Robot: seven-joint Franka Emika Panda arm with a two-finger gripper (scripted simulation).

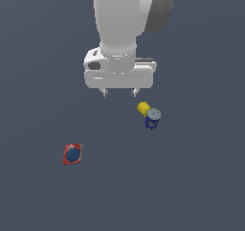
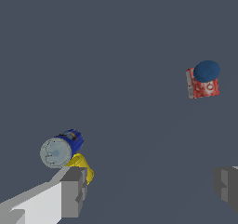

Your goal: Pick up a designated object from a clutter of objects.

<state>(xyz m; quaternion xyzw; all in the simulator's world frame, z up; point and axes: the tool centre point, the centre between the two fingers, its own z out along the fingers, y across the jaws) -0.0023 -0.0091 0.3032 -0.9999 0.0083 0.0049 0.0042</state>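
Note:
The small yellow blocky object lies on the dark floor, touching the blue can with a grey top. In the wrist view the yellow object is partly hidden behind one grey finger and sits against the can. My gripper hangs open above the floor, toward the exterior view's left of the yellow object, with nothing between its fingers. In the wrist view the gripper shows both fingers wide apart.
A flat red item with a blue circle lies apart toward the exterior view's left; the same red item appears in the wrist view. The white arm rises above the gripper.

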